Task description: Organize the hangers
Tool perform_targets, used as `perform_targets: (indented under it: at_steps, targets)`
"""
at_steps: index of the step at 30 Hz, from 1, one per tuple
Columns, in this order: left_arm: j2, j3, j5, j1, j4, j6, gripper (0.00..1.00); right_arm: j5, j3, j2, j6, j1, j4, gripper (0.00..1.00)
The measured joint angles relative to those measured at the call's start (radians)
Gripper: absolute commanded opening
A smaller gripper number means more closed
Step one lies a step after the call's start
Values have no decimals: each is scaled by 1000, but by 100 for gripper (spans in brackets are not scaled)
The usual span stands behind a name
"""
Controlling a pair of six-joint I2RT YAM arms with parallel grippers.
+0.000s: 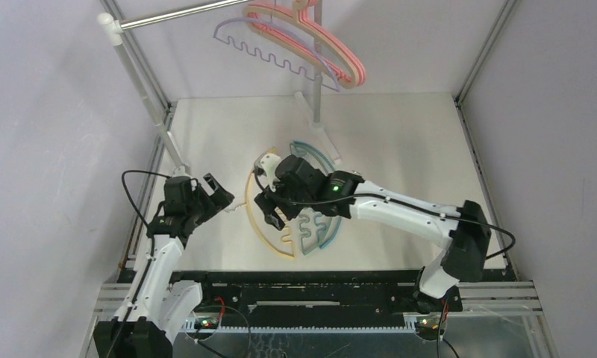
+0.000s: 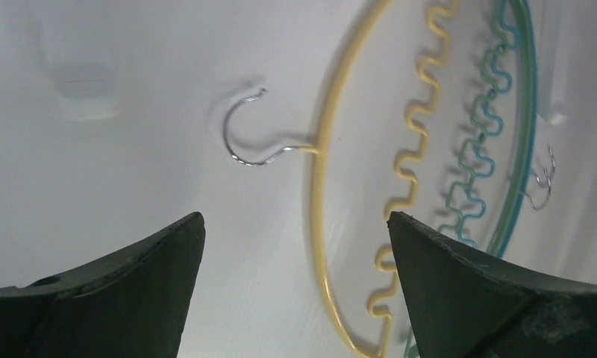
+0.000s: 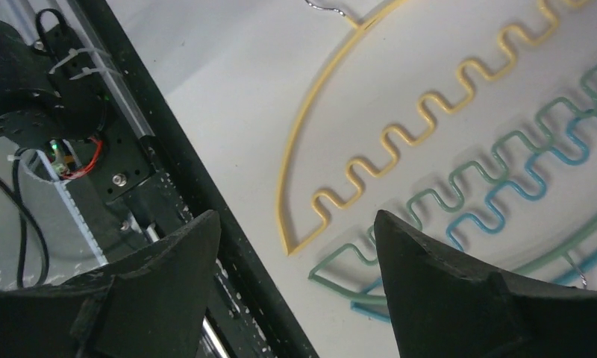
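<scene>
yellow hanger [image 2: 316,209], green hanger [image 3: 427,194], teal hanger [image 3: 519,197] unhung; pink hanger [image 1: 340,56], lavender hanger [image 1: 219,31] on rail [image 1: 176,15]; left tool [image 2: 295,220], right tool [image 3: 295,220] apart.

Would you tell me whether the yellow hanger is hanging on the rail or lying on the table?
On the table: the yellow hanger lies flat on the white table, its hook catching nothing.

Left fingers [image 2: 131,298] spread wide, right fingers [image 3: 445,283] parted, both empty
</scene>
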Motion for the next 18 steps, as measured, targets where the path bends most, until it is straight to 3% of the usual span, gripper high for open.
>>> perform_targets:
  at_steps: [5, 8, 13, 18]
  targets:
    - [17, 14, 11, 124, -27, 48, 97, -27, 14, 143, 1, 20, 40, 69]
    - [17, 13, 28, 179, -28, 73, 97, -35, 17, 246, 13, 38, 63, 68]
    - [32, 13, 68, 201, -19, 95, 97, -5, 17, 401, 22, 94, 77, 66]
    - [44, 13, 92, 202, -5, 98, 97, 7, 17, 454, 32, 114, 85, 65]
